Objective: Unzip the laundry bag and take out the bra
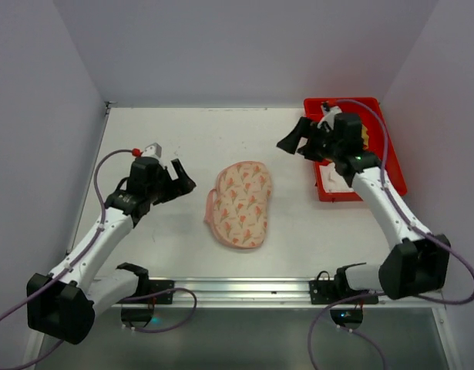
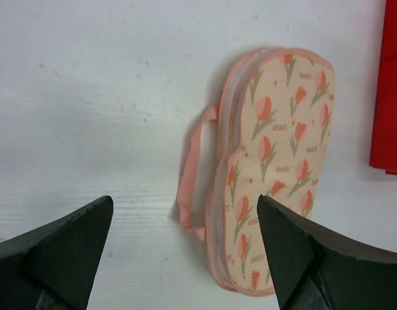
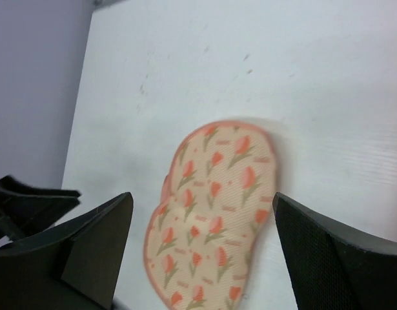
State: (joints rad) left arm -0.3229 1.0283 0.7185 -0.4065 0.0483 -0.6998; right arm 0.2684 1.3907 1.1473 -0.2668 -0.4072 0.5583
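Overhead, 2 wrists; common laundry bag (image 1: 240, 203)

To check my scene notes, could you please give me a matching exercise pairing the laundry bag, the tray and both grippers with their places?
Things:
1. laundry bag
2. red tray
3. left gripper
4. right gripper

Places:
A. far right of the table
B. open, left of the bag
C. lying flat mid-table
D. open, by the tray's left edge

Pairs: 1-C, 2-A, 3-B, 4-D.
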